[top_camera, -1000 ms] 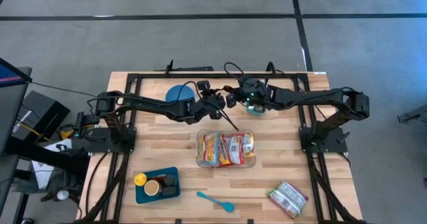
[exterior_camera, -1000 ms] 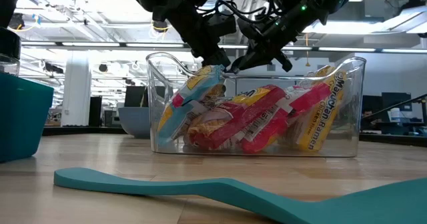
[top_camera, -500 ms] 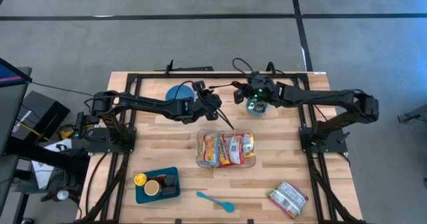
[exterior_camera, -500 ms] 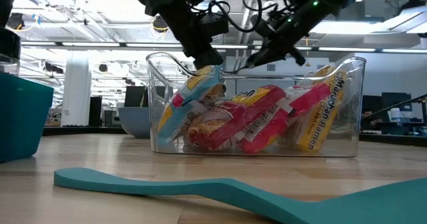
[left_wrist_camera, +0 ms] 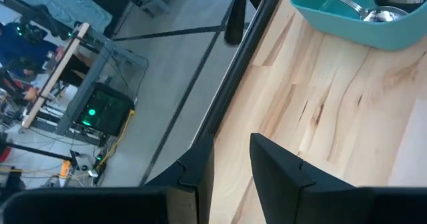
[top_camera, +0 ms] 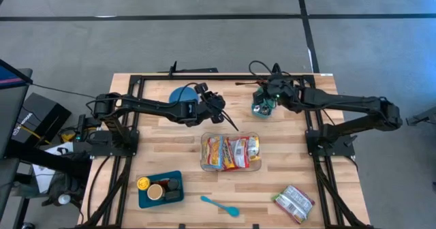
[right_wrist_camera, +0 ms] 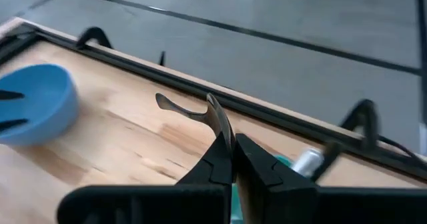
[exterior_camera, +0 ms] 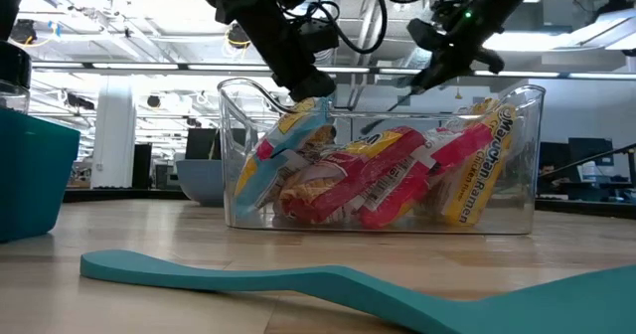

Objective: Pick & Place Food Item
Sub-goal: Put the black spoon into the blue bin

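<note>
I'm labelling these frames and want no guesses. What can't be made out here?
- Right gripper: holds a thin metal utensil; its working end is cut short in the right wrist view, tiny in the high view.
- Teal tray: its contents are too small.

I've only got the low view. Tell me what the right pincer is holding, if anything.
Observer: The right pincer is shut on a thin metal utensil. Its wrist view shows this plainly.
Operator: Give me its place on the table.
Observer: From above, it is at the small teal cup near the far edge, beyond the clear bin of ramen packs.
Operator: Now the left pincer.
Observer: The left pincer has its fingers apart with nothing between them. Bare wood shows in the gap.
</note>
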Tool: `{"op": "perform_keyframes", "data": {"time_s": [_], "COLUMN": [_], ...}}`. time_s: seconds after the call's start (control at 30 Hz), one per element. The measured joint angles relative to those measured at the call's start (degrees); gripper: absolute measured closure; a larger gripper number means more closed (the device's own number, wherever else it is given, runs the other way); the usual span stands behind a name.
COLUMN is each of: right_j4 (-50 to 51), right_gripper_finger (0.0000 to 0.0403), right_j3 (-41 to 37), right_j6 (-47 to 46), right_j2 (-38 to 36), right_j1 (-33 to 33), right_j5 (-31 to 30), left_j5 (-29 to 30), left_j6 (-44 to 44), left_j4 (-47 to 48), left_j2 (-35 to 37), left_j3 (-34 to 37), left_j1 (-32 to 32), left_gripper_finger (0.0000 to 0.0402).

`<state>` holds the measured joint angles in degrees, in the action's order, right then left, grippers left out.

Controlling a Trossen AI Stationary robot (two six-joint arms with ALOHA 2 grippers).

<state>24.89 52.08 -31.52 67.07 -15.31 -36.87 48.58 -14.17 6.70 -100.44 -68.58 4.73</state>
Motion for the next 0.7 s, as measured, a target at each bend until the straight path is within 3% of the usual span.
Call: {"op": "perform_keyframes", "data": {"time_s": [0.3, 0.7], "right_j4": [5.5, -23.2], "right_gripper_finger": [0.0403, 0.0403], "right_j3": [-0.6, -20.9], "right_j6": [-3.0, -4.7], "right_j2": [-0.7, -5.4], "right_j1": [2.6, 3.7], "right_j5": [-2.5, -0.9], "left_j5": [0.0, -3.9], "left_j6": [1.6, 5.8], "left_j4": [1.5, 1.9], "left_j2": [0.0, 0.0], "left_j3": [0.0, 0.0], "left_j1": [0.0, 0.1], "left_gripper_finger": [0.0311, 0.0311]}}
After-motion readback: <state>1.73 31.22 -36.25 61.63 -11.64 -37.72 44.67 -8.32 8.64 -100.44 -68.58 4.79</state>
